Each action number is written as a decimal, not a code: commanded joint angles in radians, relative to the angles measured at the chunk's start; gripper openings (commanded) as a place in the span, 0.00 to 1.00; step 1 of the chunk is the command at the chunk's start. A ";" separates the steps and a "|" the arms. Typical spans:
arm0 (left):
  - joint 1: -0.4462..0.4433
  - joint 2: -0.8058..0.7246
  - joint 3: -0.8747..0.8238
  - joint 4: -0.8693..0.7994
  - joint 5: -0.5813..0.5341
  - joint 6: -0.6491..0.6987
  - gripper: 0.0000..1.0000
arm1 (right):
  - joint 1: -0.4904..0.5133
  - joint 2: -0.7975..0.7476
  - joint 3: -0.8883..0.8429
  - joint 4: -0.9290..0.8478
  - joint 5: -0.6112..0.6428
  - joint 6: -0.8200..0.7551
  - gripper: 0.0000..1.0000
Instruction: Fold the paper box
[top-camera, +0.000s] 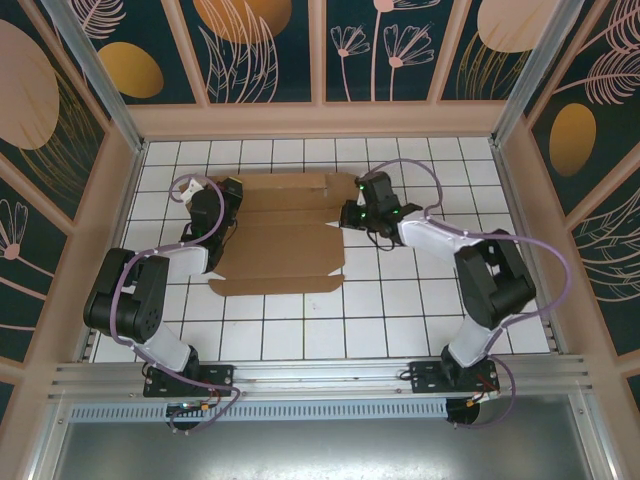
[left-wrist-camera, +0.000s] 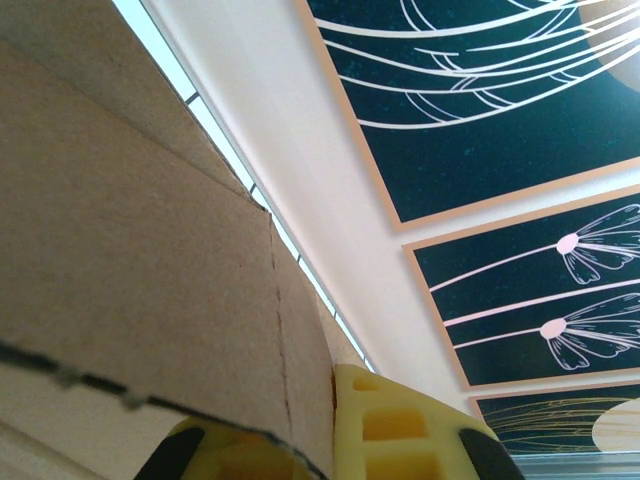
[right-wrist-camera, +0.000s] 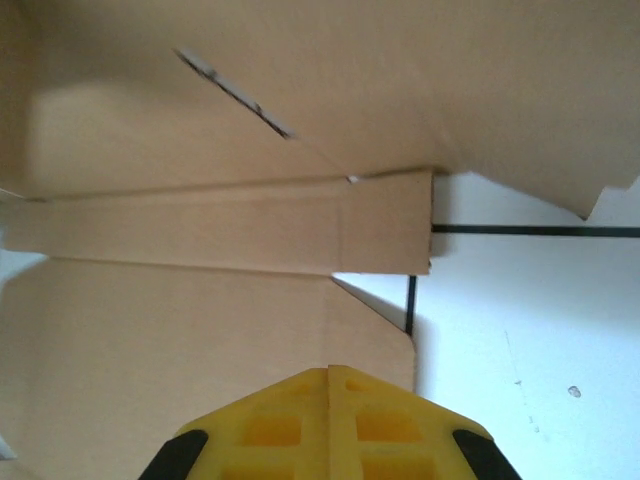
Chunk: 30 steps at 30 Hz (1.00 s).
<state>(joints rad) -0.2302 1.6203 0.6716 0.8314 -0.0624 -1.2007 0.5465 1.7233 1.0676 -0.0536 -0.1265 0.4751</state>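
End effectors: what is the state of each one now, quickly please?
Left end effector: closed, against a flap of the paper box; whether it pinches the flap cannot be told.
Right end effector: closed, holding nothing.

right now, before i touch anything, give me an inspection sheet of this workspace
surface: white tiled table with dark grid lines, a small dark spot and faint marks on one tile
job's things: paper box, a plain brown cardboard sheet lying partly folded between the arms, not yet a closed box
clutter: nothing seen
grippers: left gripper at the sheet's left edge, shut, seemingly pinching a raised flap; right gripper at the sheet's right edge, shut, fingers together above the cardboard
cables: purple cables loop along both arms, clear of the cardboard
surroundings: dark floral wall panels on three sides, metal rail at the near edge
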 joint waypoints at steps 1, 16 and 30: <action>0.000 0.012 0.001 -0.114 0.001 0.020 0.00 | 0.018 0.052 -0.001 0.039 0.107 -0.023 0.00; -0.001 0.028 0.003 -0.107 0.004 0.010 0.00 | -0.101 0.228 0.008 0.219 0.071 0.170 0.00; -0.001 0.044 0.000 -0.099 0.018 -0.003 0.00 | -0.105 0.323 0.019 0.383 -0.168 0.311 0.00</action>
<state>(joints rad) -0.2302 1.6279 0.6796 0.8272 -0.0612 -1.2079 0.4305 2.0178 1.0946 0.2523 -0.1982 0.7261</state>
